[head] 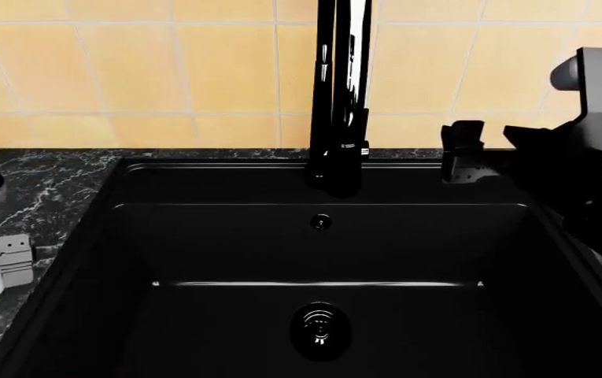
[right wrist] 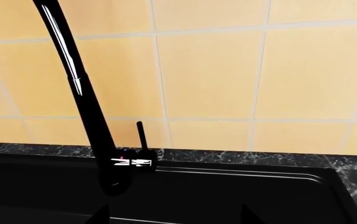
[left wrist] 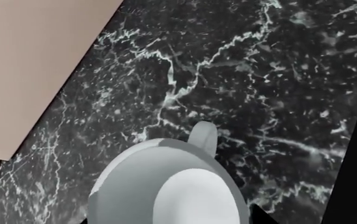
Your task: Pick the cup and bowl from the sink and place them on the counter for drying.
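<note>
- The cup (left wrist: 165, 191) fills the near edge of my left wrist view: a wide round shape, dull grey on the outer wall and paler, almost white, across the smooth inside
- It renders soft and satiny here, with one shaded band curving around the rim and no hard highlights
- It sits on the counter (left wrist: 241, 79), whose dark grey-black marble-look surface is threaded with thin white veins and speckles
- A small pale stub (left wrist: 204, 135), rounded at its tip, shows just past the cup's rim; I cannot tell what it is
- Past the counter's straight edge, a flat matte beige surface (left wrist: 29, 60) takes up one corner of that view
- From my head camera, my left gripper (head: 5, 264) is a ridged grey-white piece at the far left over the counter, just beside a white curved shape cut off by the frame; I cannot tell whether its fingers are apart or together
- My right gripper (head: 464, 157) is black and angular, hanging above the back right corner of the sink (head: 90, 260); its two dark fingertips stand well apart with nothing between them
- The sink is a deep matte black rectangle with a stepped inner ledge and a round glossy drain (head: 321, 330)
- The tap (head: 340, 94) is a tall glossy black tube with bright streaks of reflection, rising at the sink's back edge
- Behind it, the wall tiles (right wrist: 228, 74) are warm yellow-orange squares with pale grout lines
</note>
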